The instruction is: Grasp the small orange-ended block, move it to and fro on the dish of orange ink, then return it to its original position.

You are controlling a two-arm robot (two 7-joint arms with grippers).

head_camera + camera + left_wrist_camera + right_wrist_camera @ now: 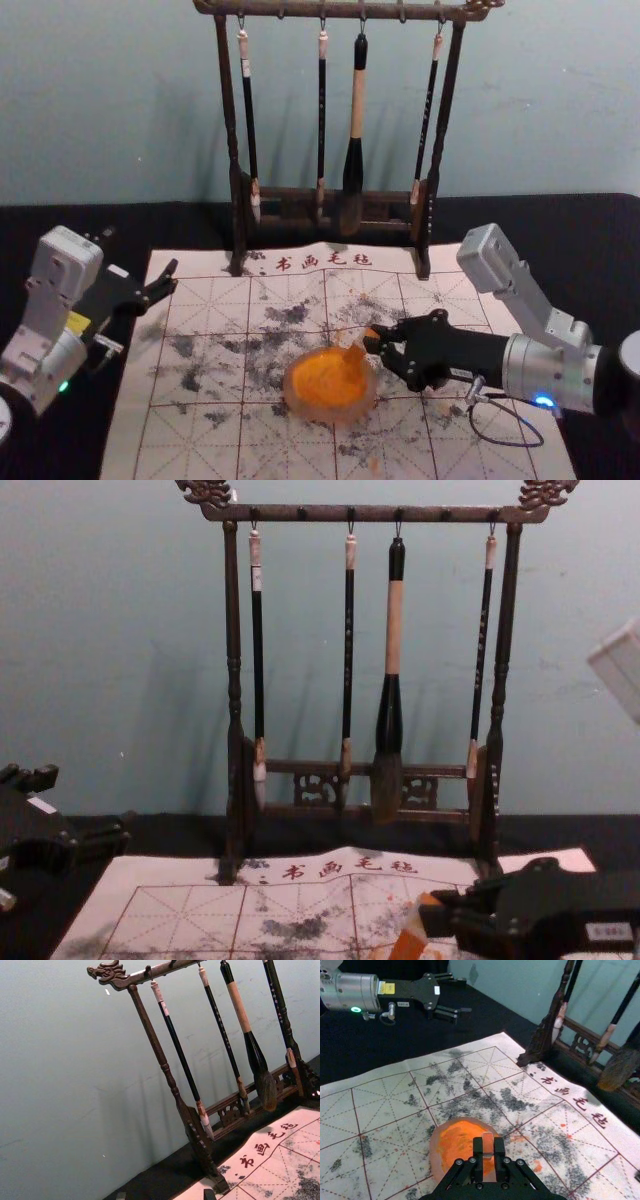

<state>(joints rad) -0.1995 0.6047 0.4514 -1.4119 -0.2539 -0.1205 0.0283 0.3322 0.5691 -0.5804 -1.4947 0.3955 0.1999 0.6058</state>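
Note:
My right gripper (372, 340) reaches in from the right, shut on the block (355, 362), whose orange end leans down over the right part of the round ink dish (301, 402). In the right wrist view the right gripper (488, 1152) pinches the block (488, 1143) above the orange ink of the dish (436, 1156). The chest view shows the block (410, 938) tilted in the right gripper (432, 910); whether it touches the ink I cannot tell. My left gripper (167, 283) is parked over the left edge, open and empty, and also appears at the left in the chest view (122, 805).
A dark wooden rack (237, 200) with several hanging brushes stands behind the dish, at the felt mat's far edge. The mat (200, 440) has red grid lines and black ink stains, with a few orange spots. Black cloth (560, 240) surrounds it.

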